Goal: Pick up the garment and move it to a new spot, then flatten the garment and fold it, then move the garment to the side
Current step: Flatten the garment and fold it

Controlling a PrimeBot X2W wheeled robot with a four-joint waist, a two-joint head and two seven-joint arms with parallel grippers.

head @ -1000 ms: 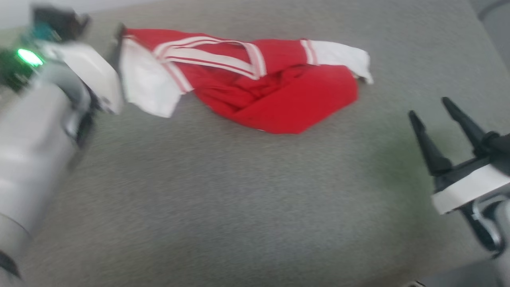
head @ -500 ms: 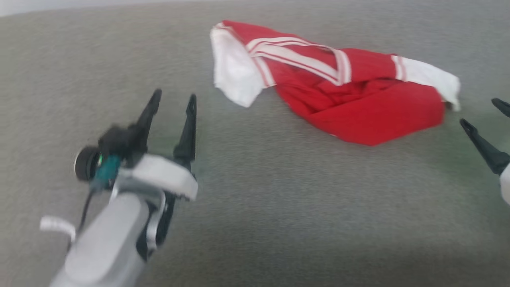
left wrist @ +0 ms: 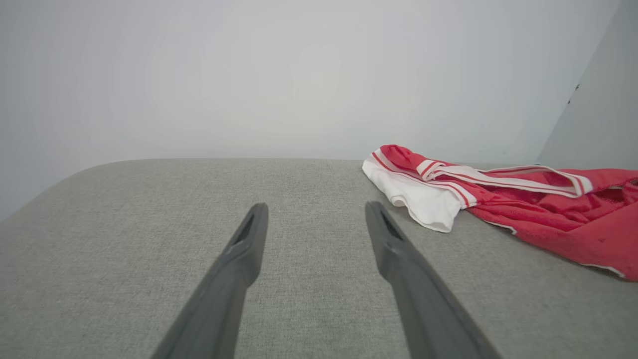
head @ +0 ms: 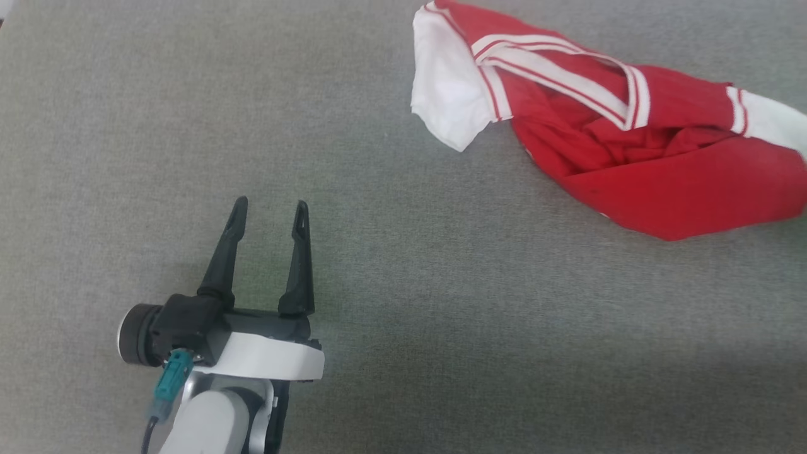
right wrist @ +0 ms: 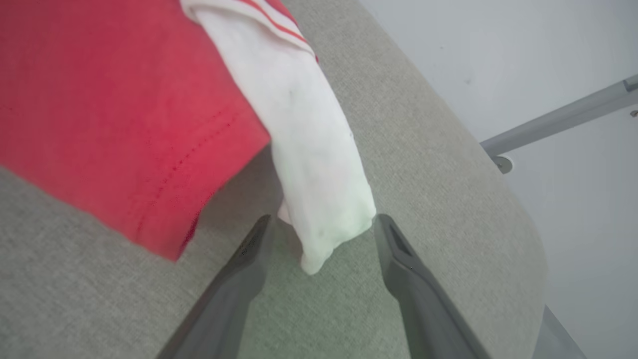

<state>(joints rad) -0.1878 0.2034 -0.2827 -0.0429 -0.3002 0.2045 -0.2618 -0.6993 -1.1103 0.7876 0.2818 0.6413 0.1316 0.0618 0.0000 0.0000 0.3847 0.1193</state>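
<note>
The garment [head: 630, 145] lies crumpled at the upper right of the head view: red cloth, white sleeves, striped trim, lettering hidden. It also lies at the right of the left wrist view, garment [left wrist: 523, 204]. My left gripper [head: 270, 211] stands open at the lower left, well apart from the shirt, nothing between its fingers; in its own view the left gripper [left wrist: 314, 212] points at bare cushion. My right gripper [right wrist: 321, 224] is open, and the tip of the white sleeve [right wrist: 309, 149] hangs between its fingers, with the red body [right wrist: 109, 109] to the left.
Everything rests on a grey fabric surface [head: 441, 315] with a rounded edge [right wrist: 498, 189]. A pale wall [left wrist: 299, 75] stands behind it. A grey metal bar [right wrist: 558, 119] runs beyond the edge on the right wrist side.
The head camera has swung left, so the shirt now sits further right in view. My left arm has drawn back from the shirt's left sleeve to the lower left, fingers open.
</note>
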